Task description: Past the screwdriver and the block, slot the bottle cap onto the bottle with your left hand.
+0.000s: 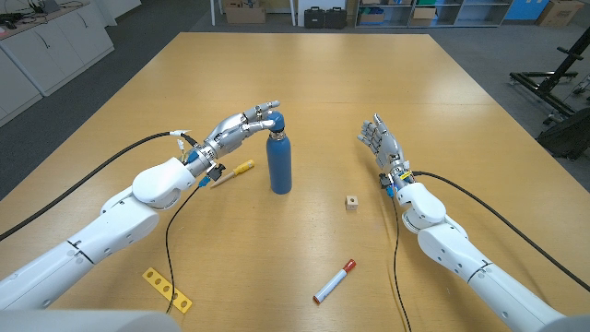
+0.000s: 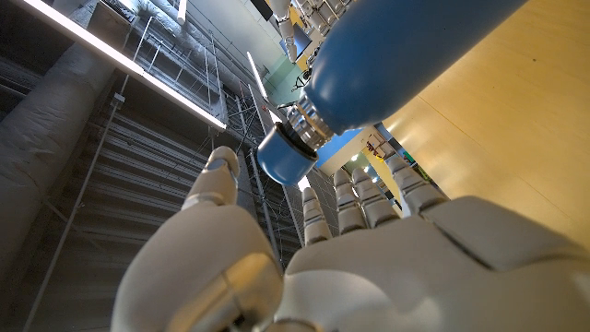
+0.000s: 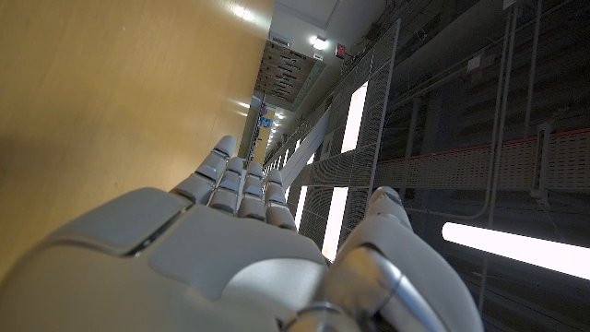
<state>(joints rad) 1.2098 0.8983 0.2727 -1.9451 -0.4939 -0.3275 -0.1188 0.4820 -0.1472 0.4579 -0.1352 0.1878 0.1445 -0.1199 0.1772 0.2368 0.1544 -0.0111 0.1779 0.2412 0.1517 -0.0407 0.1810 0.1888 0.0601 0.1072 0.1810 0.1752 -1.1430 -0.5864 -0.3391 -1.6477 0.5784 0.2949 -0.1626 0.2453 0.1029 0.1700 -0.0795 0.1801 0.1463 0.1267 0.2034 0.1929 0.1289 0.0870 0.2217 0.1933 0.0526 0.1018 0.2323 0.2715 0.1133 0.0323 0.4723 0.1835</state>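
— What's closest to us on the tabletop (image 1: 304, 83)?

— In the head view's lower left, a yellow strip with holes (image 1: 167, 288) lies near the front edge. Lower middle, a white marker with a red cap (image 1: 334, 281) lies slantwise. Bare wood all around both.

— And further in?

— A small wooden block (image 1: 351, 202) sits right of centre, apart from everything. Left of it stands the blue bottle (image 1: 279, 163), upright, about mid-frame. The yellow-handled screwdriver (image 1: 232, 171) lies just left of the bottle, partly under the left wrist.

— The cap?

— The blue bottle cap (image 1: 277, 123) sits at the bottle's neck, between the open thumb and fingers of the left hand (image 1: 241, 126). Its fingers (image 1: 265, 108) are stretched out by the cap, not closed on it. In the left wrist view the cap (image 2: 281, 157) is at the bottle's (image 2: 406, 55) metal neck, tilted a bit, with the thumb on one side and the fingers (image 2: 355, 198) on the other. Whether it's fully seated, I can't tell.

— The other hand?

— The right hand (image 1: 383, 146) is right of centre, holding nothing, fingers stretched and slightly apart, pointing toward the upper left. In its own wrist view the right hand (image 3: 240, 240) is alongside bare wood.

— Room to move?

— Plenty. The far half of the tabletop is open wood up to its back edge, and the side edges are well away from both hands.

— Any writing?

— None I can read on the bottle, marker or strip.
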